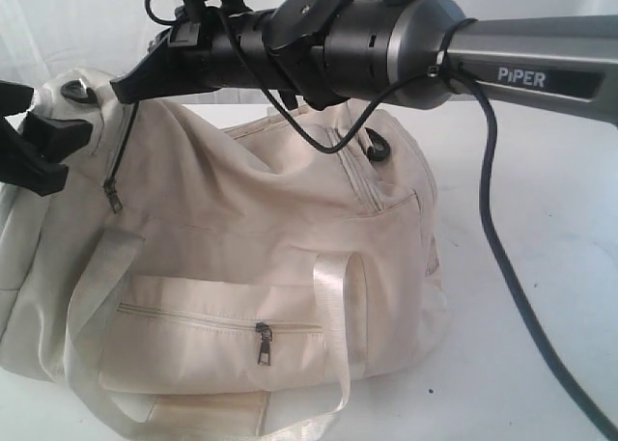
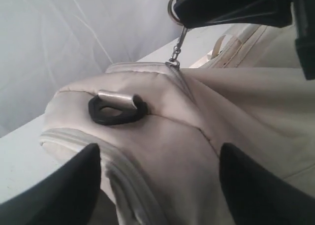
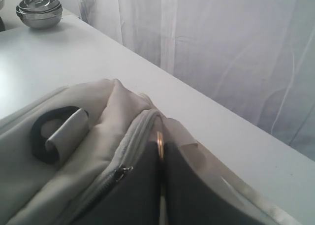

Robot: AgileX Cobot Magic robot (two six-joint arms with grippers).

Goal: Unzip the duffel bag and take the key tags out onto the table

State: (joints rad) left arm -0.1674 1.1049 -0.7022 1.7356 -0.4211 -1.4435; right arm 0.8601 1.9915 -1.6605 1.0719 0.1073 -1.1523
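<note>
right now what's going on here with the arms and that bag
Two robot arms are working on a cream duffel bag lying on a white table. The right end effector, reaching across the bag, is shut on the ring of the main zipper pull at one end. The left end effector is open, its fingers either side of that same end without gripping it. The zip looks closed there, and no key tags are in view.

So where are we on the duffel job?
Done: right claw is shut on the top zipper pull. In hand: that pull; left claw stands open astride one end of the duffel bag, gripping nothing. Left: the zipper looks closed where visible, so unzipping, then the key tags, none in view on the table.
</note>
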